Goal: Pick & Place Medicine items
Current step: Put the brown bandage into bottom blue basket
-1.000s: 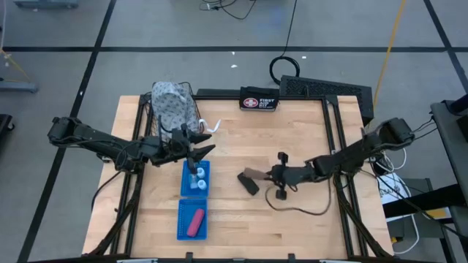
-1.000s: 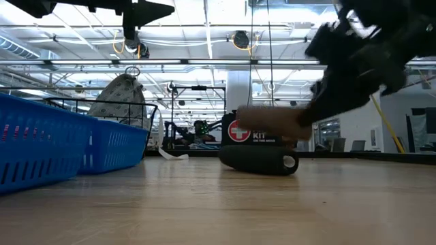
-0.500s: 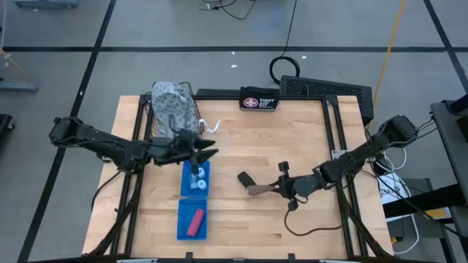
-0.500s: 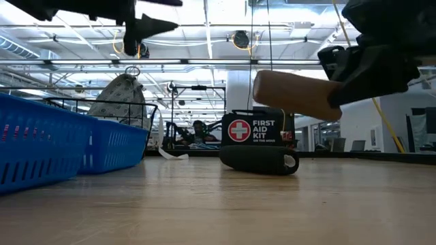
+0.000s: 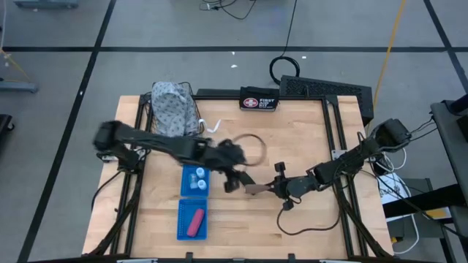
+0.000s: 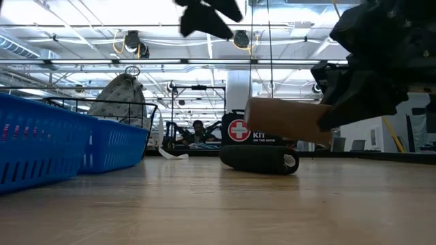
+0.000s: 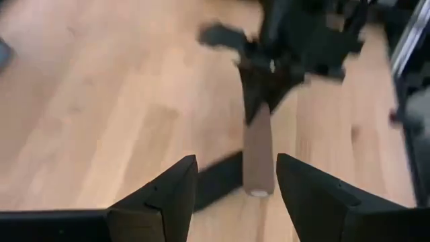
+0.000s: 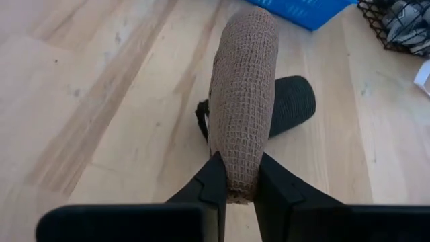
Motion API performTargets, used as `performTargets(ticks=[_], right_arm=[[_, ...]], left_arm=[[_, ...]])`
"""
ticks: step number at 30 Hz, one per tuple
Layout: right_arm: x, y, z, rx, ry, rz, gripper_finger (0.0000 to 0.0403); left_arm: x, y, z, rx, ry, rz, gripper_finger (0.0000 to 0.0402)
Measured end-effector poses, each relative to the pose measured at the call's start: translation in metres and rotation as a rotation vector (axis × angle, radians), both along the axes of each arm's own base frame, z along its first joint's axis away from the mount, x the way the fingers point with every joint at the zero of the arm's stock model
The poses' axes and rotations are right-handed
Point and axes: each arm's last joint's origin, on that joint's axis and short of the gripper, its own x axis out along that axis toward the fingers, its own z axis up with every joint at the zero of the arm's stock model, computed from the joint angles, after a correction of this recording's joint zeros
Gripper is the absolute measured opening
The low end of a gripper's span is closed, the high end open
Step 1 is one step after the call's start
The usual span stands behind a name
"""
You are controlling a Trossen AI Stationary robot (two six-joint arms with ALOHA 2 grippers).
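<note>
My right gripper (image 5: 272, 188) is shut on the short brown oblong (image 5: 256, 189), a mesh-wrapped roll that shows large in the right wrist view (image 8: 243, 87). The short black oblong (image 5: 229, 184) lies on its side on the table just left of it, and also shows in the low view (image 6: 259, 160). My left gripper (image 5: 235, 175) is open, stretched over the table's middle above the black oblong; in the left wrist view (image 7: 235, 195) its fingers frame both oblongs. The white bottles (image 5: 196, 179) stand in one blue basket and the pink tube (image 5: 195, 221) lies in the other. My right gripper pinches the brown oblong by its right-hand end (image 8: 240, 178) between the two fingers (image 8: 211, 181). It comes slanting down from the table's right, with the fingers along the roll. The roll is lifted clear of the table (image 6: 286, 121), nearly level, its free end pointing left.
Two blue baskets (image 5: 183, 191) sit left of centre. A wire basket with a patterned bag (image 5: 174, 106) stands at the far left. The black first-aid pouch (image 5: 259, 101) stands at the far edge. A cable (image 5: 307, 223) trails under the right arm. Bare wood lies near the front edge.
My left arm has swung fast from above the bottle basket toward the table's right, ending over the black oblong, gripper still open. My right gripper has kept the brown oblong raised off the table beside the black oblong and carried it a little toward the near edge.
</note>
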Motion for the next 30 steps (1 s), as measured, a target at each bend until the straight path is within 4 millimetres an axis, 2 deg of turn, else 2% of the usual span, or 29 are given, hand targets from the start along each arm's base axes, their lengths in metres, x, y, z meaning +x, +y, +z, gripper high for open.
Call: performTargets(ticks=[4, 7, 13, 19, 30], right_arm=[[0.002, -0.003, -0.001, 0.000, -0.001, -0.014, 0.0039], [0.002, -0.003, -0.001, -0.002, -0.005, -0.013, 0.0034], [0.003, -0.004, 0.000, -0.036, -0.025, -0.057, 0.0036], [0.005, -0.003, 0.003, -0.076, -0.071, -0.065, 0.0033], [0.006, 0.004, 0.008, -0.051, -0.114, 0.012, 0.0032]], left_arm=[[0.039, -0.012, -0.002, 0.009, 0.158, -0.102, 0.0226], [0.063, -0.020, -0.013, -0.002, 0.237, -0.165, 0.0250], [0.094, -0.026, -0.042, -0.085, 0.299, -0.318, 0.0298], [0.103, -0.020, -0.065, -0.099, 0.348, -0.305, 0.0318], [0.105, -0.007, -0.067, -0.005, 0.356, -0.212, 0.0304]])
